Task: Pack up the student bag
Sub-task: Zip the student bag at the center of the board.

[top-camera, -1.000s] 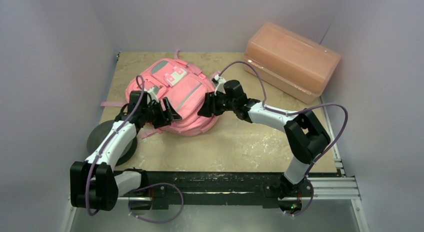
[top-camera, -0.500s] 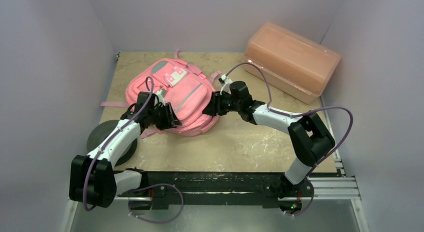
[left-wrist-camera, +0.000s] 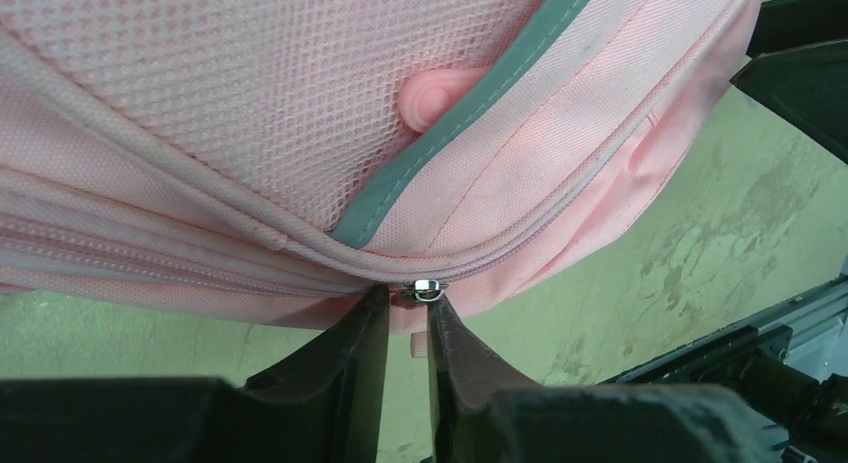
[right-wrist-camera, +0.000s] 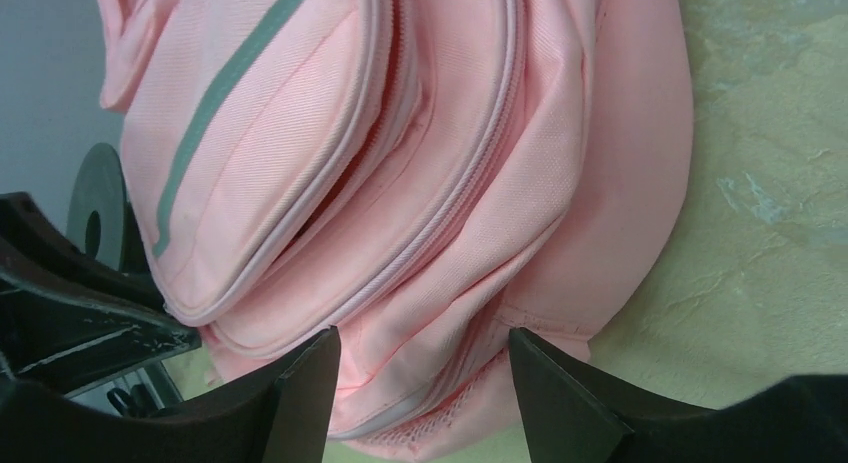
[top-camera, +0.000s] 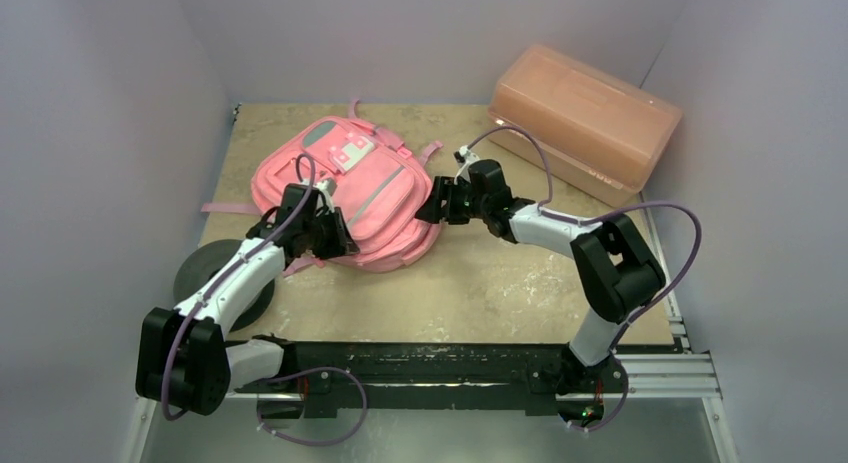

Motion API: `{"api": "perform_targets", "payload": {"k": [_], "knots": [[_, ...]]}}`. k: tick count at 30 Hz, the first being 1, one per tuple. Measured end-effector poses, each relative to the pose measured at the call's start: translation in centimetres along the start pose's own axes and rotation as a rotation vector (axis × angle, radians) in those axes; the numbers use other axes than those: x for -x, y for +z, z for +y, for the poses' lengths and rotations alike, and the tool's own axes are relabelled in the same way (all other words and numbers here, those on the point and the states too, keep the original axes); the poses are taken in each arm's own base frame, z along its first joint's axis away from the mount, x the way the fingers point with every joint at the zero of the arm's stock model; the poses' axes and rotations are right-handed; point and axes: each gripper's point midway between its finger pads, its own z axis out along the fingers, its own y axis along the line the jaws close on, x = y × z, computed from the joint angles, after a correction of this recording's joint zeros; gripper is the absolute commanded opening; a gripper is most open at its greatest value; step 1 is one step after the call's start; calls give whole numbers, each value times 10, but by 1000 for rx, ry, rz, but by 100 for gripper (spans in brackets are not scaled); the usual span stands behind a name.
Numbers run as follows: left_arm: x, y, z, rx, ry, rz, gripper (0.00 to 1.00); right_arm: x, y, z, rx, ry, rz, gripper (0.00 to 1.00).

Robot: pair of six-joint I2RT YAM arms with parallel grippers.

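Note:
The student bag (top-camera: 345, 188) is a pink backpack lying flat on the table, front pockets up. My left gripper (top-camera: 338, 243) is at its near edge. In the left wrist view the left gripper (left-wrist-camera: 407, 295) has its jaws only a narrow gap apart, either side of the metal zipper slider (left-wrist-camera: 426, 286) and a small pink pull tab (left-wrist-camera: 414, 345); table shows through the gap. My right gripper (top-camera: 432, 205) is at the bag's right side. The right wrist view shows the right gripper (right-wrist-camera: 425, 335) open, straddling a fold of pink fabric (right-wrist-camera: 430, 283) at the bag's corner.
A rigid translucent orange-pink box (top-camera: 585, 118) stands at the back right against the wall. A dark round disc (top-camera: 195, 273) lies at the table's left edge beside the left arm. Lilac walls close in the left, back and right sides.
My left gripper has moved down at the bag's near edge and narrowed its jaws around the zipper. The right gripper has shifted back and right along the bag and widened.

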Motion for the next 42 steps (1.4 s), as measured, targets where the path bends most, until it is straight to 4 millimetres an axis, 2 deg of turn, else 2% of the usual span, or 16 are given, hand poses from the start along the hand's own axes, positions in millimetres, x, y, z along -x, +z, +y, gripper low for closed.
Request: {"api": "perform_targets", "payload": {"k": [2, 5, 10, 16, 19, 21, 24, 26, 31, 33, 35, 38, 42], "knots": [[1, 0, 2, 20, 5, -4, 7, -7, 7, -9, -25, 20, 17, 61], [1, -2, 1, 47, 20, -6, 0, -9, 12, -13, -32, 41, 23, 47], [3, -11, -9, 146, 123, -21, 0, -13, 20, -13, -23, 58, 22, 26], [2, -22, -36, 397, 363, 20, 0, -20, 26, 1, 12, 75, 20, 18], [-2, -11, -51, 529, 461, 86, 0, -26, 27, 5, 26, 89, 21, 14], [-8, 5, -66, 545, 502, 118, 0, -32, 28, 11, 48, 104, 21, 14], [-22, 15, -77, 506, 502, 157, 0, -40, 29, 20, 77, 114, 27, 14], [-21, 15, -80, 470, 471, 165, 0, -44, 29, 24, 88, 114, 28, 18], [-4, 12, -87, 330, 334, 143, 41, -44, 21, 25, 87, 86, 16, 35], [2, 2, -86, 265, 282, 111, 52, -41, 15, 28, 85, 57, 8, 43], [6, -16, -79, 199, 222, 68, 58, -36, 9, 32, 75, 18, -13, 49], [11, -44, -62, 133, 131, 1, 60, -31, -2, 47, 45, -63, -59, 53], [23, -65, -31, 84, -38, -72, 61, -40, -14, 89, 50, -163, -105, 54]]}}
